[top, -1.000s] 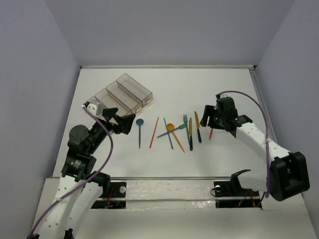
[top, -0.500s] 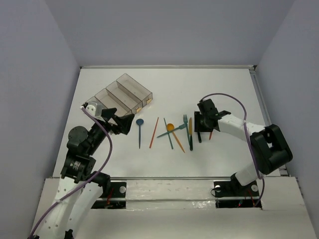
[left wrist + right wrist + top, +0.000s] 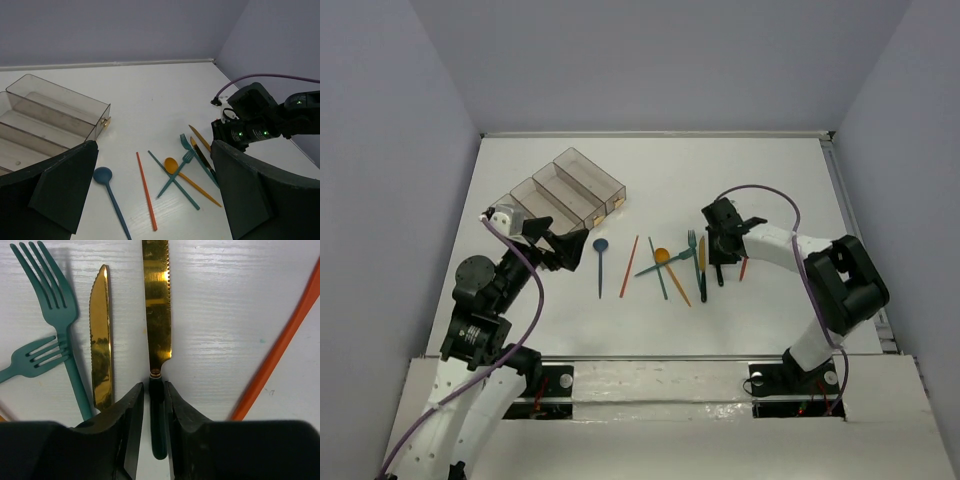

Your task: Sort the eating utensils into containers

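Green knife handle lies between narrowed right jaws (clamped? cannot tell; left jaws gape); a shallow pinch could slip.

- Not a word, number or brand name can be read anywhere in these views.
- Lower left of the overhead view: the black joint housing of the left arm carries a small pale marking, too small to make out.
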You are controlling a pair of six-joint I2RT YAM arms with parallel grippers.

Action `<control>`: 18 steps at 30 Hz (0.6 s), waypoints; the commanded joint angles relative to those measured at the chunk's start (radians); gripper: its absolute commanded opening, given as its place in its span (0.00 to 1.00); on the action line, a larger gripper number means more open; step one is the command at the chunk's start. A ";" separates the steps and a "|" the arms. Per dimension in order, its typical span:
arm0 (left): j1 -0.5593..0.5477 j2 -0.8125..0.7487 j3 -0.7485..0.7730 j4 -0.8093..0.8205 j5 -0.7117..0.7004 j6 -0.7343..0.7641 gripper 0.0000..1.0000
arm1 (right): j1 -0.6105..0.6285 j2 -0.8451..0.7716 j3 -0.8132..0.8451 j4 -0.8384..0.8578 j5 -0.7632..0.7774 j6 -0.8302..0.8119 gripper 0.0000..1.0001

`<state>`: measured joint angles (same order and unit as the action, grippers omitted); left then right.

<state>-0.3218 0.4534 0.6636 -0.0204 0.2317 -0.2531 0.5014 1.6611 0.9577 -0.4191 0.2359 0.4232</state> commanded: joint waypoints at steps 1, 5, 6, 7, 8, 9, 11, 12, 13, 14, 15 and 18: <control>-0.006 -0.015 0.048 0.025 -0.011 0.015 0.99 | 0.009 0.023 0.038 -0.027 0.057 0.032 0.21; -0.006 -0.013 0.048 0.025 -0.014 0.017 0.99 | 0.009 0.032 0.050 -0.038 0.074 0.042 0.12; -0.006 -0.015 0.048 0.025 -0.014 0.018 0.99 | 0.009 0.031 0.058 -0.043 0.091 0.042 0.10; -0.006 -0.013 0.048 0.025 -0.014 0.018 0.99 | 0.009 0.026 0.062 -0.046 0.101 0.042 0.08; -0.006 -0.013 0.050 0.025 -0.015 0.018 0.99 | 0.009 0.016 0.068 -0.055 0.112 0.039 0.04; -0.006 -0.015 0.050 0.025 -0.015 0.018 0.99 | 0.009 0.011 0.081 -0.058 0.129 0.035 0.03; -0.006 -0.015 0.050 0.025 -0.017 0.020 0.99 | 0.009 -0.006 0.096 -0.058 0.137 0.014 0.01; -0.006 -0.015 0.050 0.025 -0.019 0.020 0.99 | 0.009 -0.029 0.107 -0.060 0.143 0.002 0.00; -0.006 -0.013 0.050 0.025 -0.022 0.020 0.99 | 0.020 -0.055 0.137 -0.058 0.146 -0.021 0.00; -0.006 -0.013 0.051 0.023 -0.023 0.020 0.99 | 0.020 -0.055 0.150 -0.058 0.149 -0.038 0.00; -0.006 -0.015 0.051 0.022 -0.029 0.020 0.99 | 0.034 -0.092 0.162 -0.034 0.137 -0.056 0.00; -0.006 -0.018 0.054 0.022 -0.045 0.018 0.99 | 0.060 -0.141 0.211 0.076 0.006 -0.089 0.00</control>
<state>-0.3256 0.4473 0.6701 -0.0216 0.2100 -0.2440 0.5182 1.6310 1.0641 -0.4858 0.3302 0.3969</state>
